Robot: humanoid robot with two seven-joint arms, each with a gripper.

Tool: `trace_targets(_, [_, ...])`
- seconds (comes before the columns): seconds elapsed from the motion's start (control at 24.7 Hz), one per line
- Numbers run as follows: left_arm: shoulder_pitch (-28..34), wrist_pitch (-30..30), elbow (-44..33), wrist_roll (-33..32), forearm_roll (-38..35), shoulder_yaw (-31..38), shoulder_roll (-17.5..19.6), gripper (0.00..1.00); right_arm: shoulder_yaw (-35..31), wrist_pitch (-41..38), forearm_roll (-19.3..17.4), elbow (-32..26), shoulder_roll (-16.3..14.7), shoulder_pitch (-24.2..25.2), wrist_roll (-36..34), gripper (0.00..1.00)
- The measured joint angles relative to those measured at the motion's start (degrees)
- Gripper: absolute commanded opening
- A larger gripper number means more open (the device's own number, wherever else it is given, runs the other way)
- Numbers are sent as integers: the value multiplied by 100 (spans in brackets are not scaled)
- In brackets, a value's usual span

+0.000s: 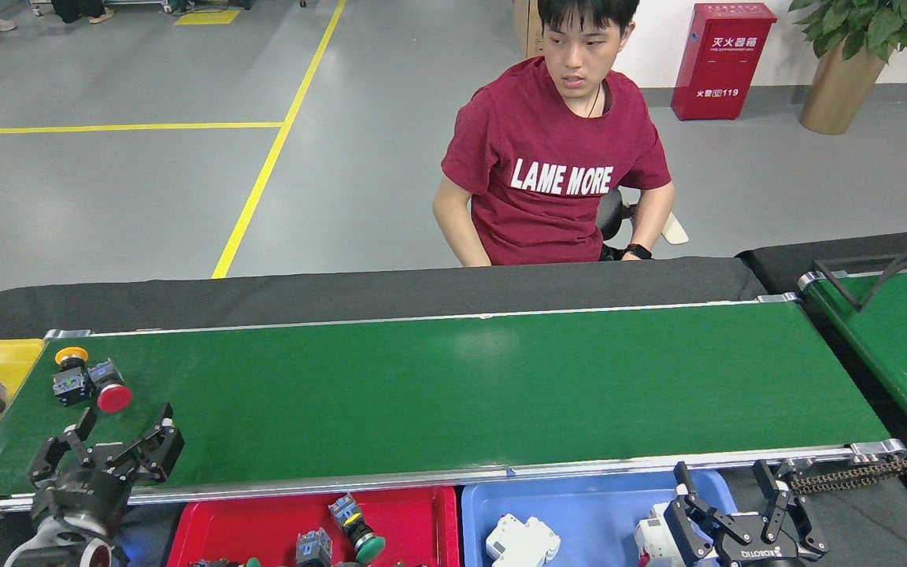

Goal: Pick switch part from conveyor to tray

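My left gripper is spread and empty, poised over the near-left end of the conveyor. Just beyond it lie two switch parts, touching: a red-capped switch part and a yellow-capped switch part. Step in hand, as I judge it: approach for pickup. The next move calls for lowering the jaws around one part, then carrying it to the red tray. My right gripper is spread over the blue tray. Legible writing: "LAME MORE" on the person's shirt; "119" on the red cabinet.

Switch parts on conveyor's left end
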Motion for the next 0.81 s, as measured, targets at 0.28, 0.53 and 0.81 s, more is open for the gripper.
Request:
trace_targets(0.28, [-817, 509, 1289, -25, -16, -160, 213, 100, 4, 2, 77, 0, 26, 0, 0, 96])
trace_targets(0.53, [-1538, 1077, 2395, 163, -16, -559, 286, 42, 10, 2, 156, 0, 27, 0, 0, 96])
trace_targets(0.81, [-2242, 1475, 3860, 1029, 24, -650, 492, 14, 68, 18, 160, 0, 27, 0, -1, 96])
